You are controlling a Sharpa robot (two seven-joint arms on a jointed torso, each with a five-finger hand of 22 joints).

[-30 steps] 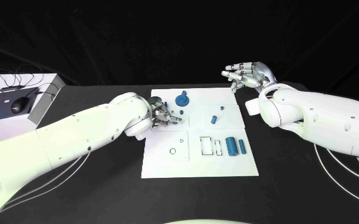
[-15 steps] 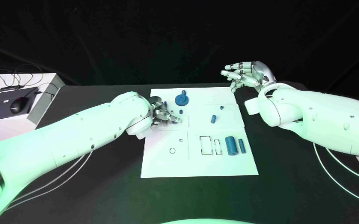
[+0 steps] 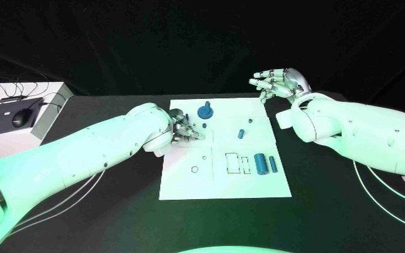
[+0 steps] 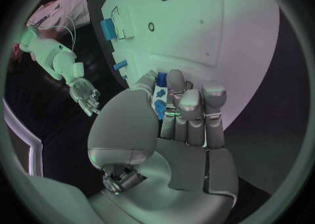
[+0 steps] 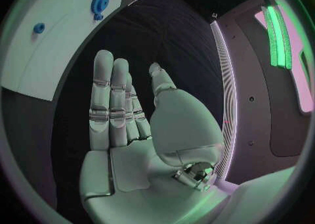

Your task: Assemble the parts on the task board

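The left hand (image 3: 182,129) rests over the far-left part of the flat white rectangular task board (image 3: 225,178), its silver fingers (image 4: 190,109) curled together around a small blue plastic part (image 4: 159,93); the left wrist view shows the blue piece pinched between the thumb and the bent fingers, just above the board's surface. Just beyond this hand, toward the board's far edge, stands a round blue gear-like part (image 3: 205,112) with a short peg on top. To the hand's inner side, near the board's middle, lie two small blue pegs (image 3: 240,133). Nearer the robot and further from the hand, two blue cylinders (image 3: 265,163) lie side by side next to outlined rectangular slots. A small ring-shaped hole marks the board on the near side of the hand.

The right hand (image 3: 278,84) is raised off the black table (image 3: 126,218) beyond the board's far-right corner, well apart from every part. Its fingers are spread and lightly bent, palm bare, holding nothing.
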